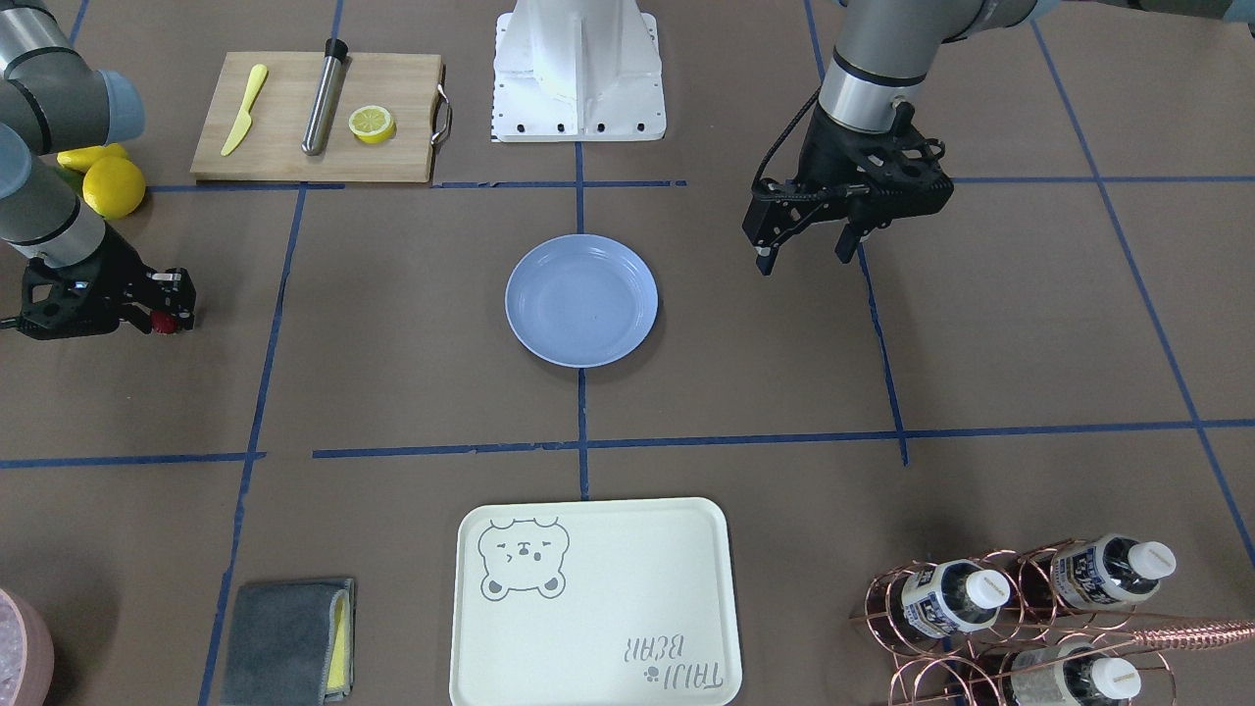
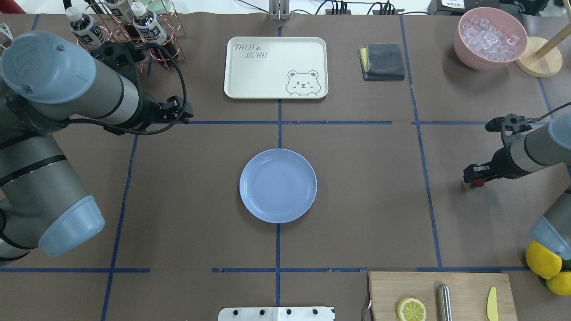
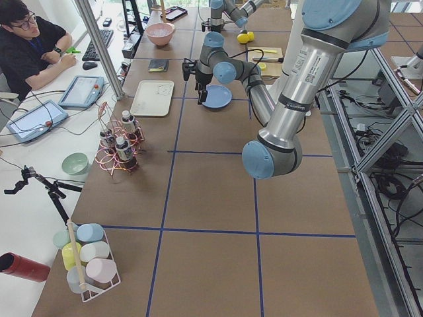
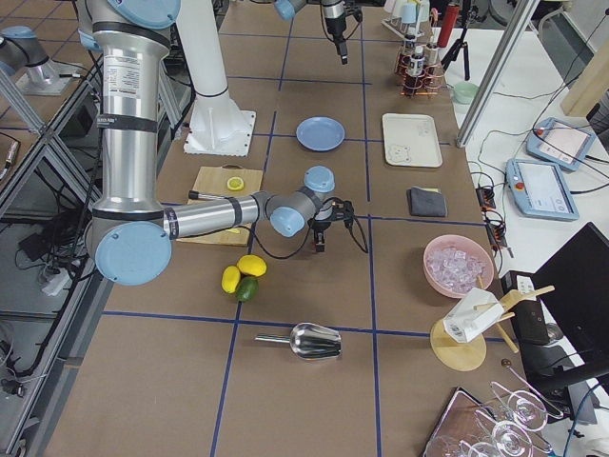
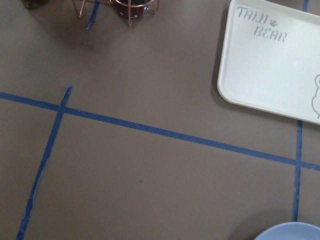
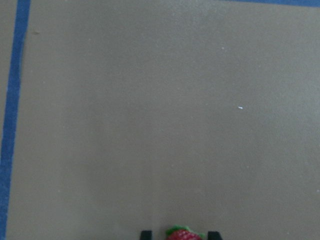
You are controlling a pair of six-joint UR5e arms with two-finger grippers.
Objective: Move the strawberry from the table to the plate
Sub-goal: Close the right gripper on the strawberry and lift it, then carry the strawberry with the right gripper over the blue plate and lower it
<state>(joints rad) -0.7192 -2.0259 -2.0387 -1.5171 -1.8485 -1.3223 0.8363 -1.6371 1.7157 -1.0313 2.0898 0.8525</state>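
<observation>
Overhead exterior | one strawberry [image 6: 184, 234], one plate [image 2: 278, 185] | right gripper [image 2: 475, 181] low over table [image 2: 357, 200], closing around strawberry; plate well apart from it | left gripper [image 1: 804, 260] hovering, jaws spread

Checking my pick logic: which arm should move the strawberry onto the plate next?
Right. The right gripper has the strawberry between its fingertips, so it only needs to finish closing on it and carry it over to the plate. The left gripper hangs open and empty.
</observation>
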